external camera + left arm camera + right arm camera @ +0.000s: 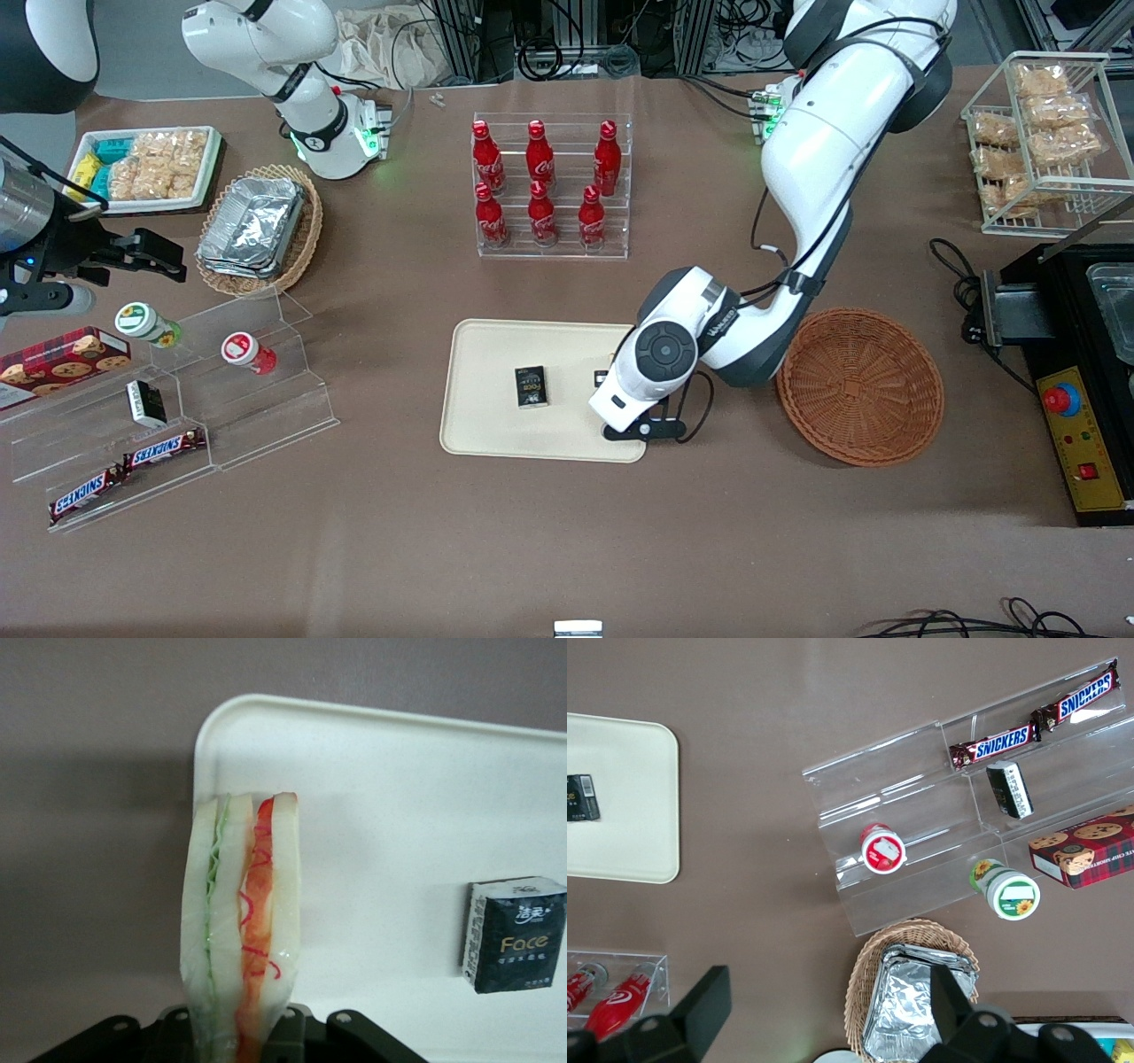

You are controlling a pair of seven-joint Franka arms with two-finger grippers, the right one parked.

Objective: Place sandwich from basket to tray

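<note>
Brown matte covering spreads over the whole desk [567, 549], which fills the front view from edge to edge. Just below the centre of that frame lies the large flat cream-beige rectangular plastic tray [483, 425] with rounded corners and a low rim. A small black box [531, 387] printed with the word "Face" rests on the tray's middle. The working arm's hand [640, 431] hangs low over the tray's corner that is nearest the front camera at the working arm's end. In the front view the white wrist housing covers whatever the hand carries.

The left wrist view shows the triangular wedge of pale white bread with red and green filling layers, the sandwich [241, 921], standing on edge and clamped between the black fingers [353, 1035] of the hand. The sandwich is held over the tray's rounded corner, partly above the rim and partly above the brown desk, and whether it touches the tray cannot be told.

The round, shallow, reddish-brown woven wicker basket [859, 385] sits at centre right of the front view, beside the tray toward the working arm's end, with nothing in it. Above the tray in the frame, a clear acrylic rack [551, 186] holds six red bottles [541, 184] in two rows. At the upper left, a lighter tan wicker basket [306, 232] carries foil containers [251, 221].
</note>
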